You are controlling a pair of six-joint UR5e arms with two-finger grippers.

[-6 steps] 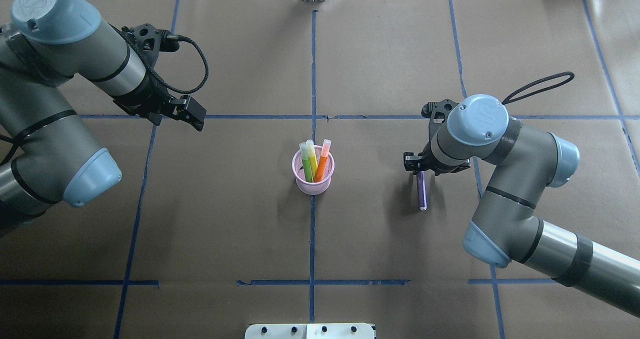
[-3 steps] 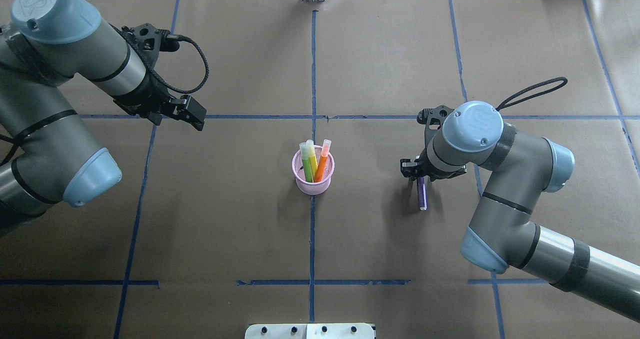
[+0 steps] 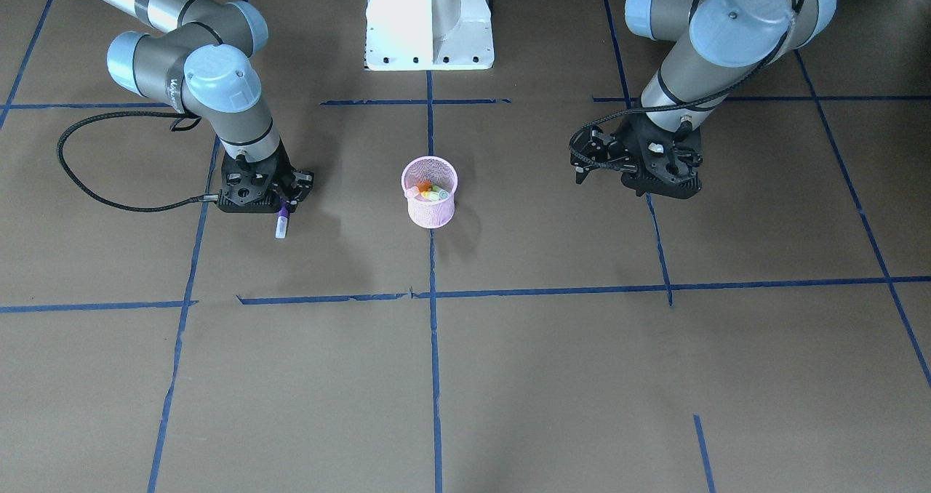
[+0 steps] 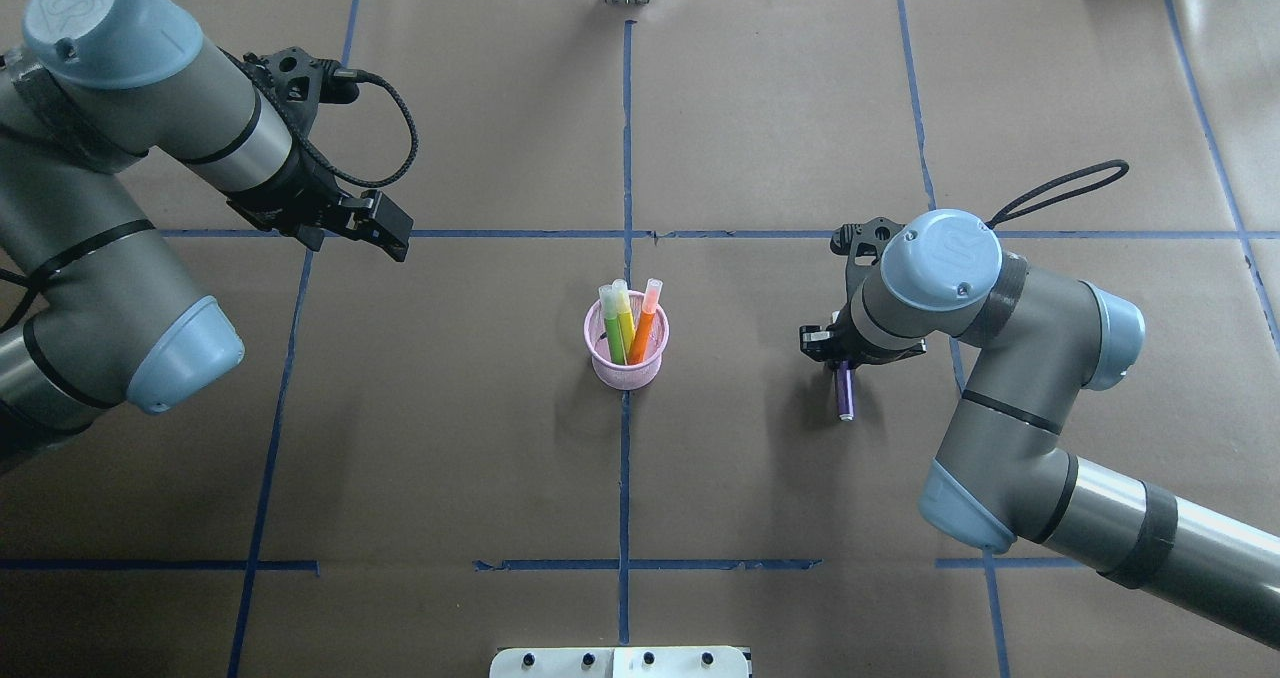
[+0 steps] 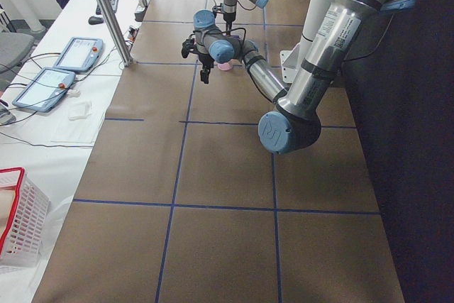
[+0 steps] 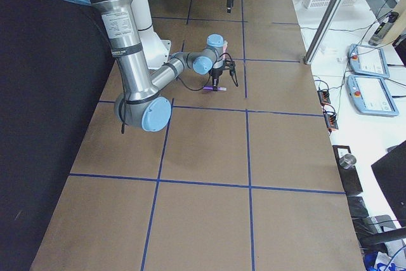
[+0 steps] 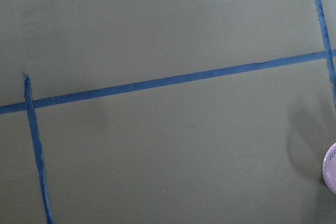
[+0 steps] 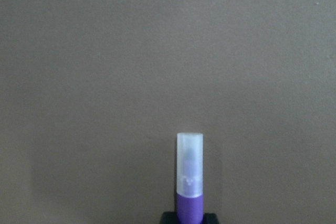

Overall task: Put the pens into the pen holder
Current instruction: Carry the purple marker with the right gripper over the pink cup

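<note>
right pincer (image 4: 845,362) lower over purple pen (image 4: 846,396), left pincer (image 4: 388,230) unmoved

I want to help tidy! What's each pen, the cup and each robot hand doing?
purple pen: lying flat, one end under the right gripper.
green pen: standing in the pen holder.
yellow pen: standing in it.
orange pen: standing in it.
pen holder: upright, three pens inside.
right gripper: low over purple pen's end; grip unclear.
left gripper: empty, away from pens.
</note>
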